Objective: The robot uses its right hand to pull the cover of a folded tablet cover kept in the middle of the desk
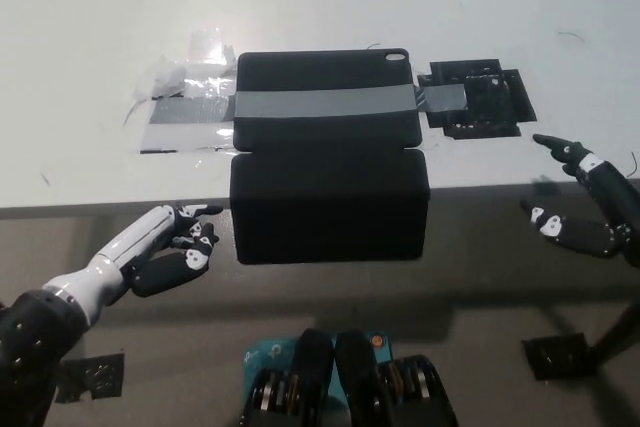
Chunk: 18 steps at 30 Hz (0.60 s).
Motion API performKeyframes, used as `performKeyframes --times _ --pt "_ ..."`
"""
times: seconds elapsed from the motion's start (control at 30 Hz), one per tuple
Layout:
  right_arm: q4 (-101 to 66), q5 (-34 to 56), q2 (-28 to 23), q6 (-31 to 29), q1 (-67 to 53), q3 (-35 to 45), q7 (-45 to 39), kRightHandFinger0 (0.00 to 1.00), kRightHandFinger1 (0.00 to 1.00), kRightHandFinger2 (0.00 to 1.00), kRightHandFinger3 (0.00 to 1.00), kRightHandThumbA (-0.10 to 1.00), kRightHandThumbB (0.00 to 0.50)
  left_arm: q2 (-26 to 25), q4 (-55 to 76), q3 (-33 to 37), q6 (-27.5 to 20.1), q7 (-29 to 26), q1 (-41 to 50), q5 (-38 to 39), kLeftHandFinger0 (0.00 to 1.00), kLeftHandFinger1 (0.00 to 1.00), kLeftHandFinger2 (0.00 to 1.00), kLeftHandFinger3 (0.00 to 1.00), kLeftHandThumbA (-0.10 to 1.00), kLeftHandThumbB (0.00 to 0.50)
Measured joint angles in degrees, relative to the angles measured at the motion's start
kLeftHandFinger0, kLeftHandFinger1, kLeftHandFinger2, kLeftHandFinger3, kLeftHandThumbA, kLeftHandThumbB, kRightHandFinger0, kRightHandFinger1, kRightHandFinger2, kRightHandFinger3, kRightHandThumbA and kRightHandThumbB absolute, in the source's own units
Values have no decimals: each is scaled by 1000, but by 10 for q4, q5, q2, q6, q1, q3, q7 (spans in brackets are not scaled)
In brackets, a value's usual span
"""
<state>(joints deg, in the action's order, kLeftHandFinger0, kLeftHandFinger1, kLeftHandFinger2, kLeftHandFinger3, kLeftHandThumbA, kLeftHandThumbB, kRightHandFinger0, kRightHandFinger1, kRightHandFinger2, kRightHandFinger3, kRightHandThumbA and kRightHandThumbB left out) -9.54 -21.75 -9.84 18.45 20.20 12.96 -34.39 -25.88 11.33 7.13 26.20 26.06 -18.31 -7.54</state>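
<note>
The black tablet cover [328,157] lies in the middle of the white desk [320,7], held down by a grey tape strip [325,103]. Its flap [330,207] is folded out toward me and hangs past the desk's front edge. My black right hand [585,209] is open at the far right, well clear of the flap, with its fingers spread and nothing in it. My white left hand [170,245] rests at the lower left, just left of the flap, fingers loosely apart and holding nothing.
Clear and grey tape patches [185,107] sit left of the cover. A black tape patch [480,99] lies to its right. The desk's front edge [100,205] runs across the middle, with dark floor below.
</note>
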Motion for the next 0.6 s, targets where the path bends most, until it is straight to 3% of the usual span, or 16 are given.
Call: performKeyframes --times 0.2,0.27,0.6 --pt "12 25 -1 -28 -3 -26 30 1000 1000 1000 1000 549 389 0 1 0 0 0 8 0 784 794 946 1000 1000 183" --pt "15 31 -3 -36 -6 -32 38 1000 1000 1000 1000 546 377 0 2 -1 0 0 10 0 792 796 946 1000 1000 154" --pt "27 41 -29 -57 -8 -63 62 1000 1000 1000 1000 612 426 0 4 -1 0 0 17 0 785 793 943 1000 1000 166"
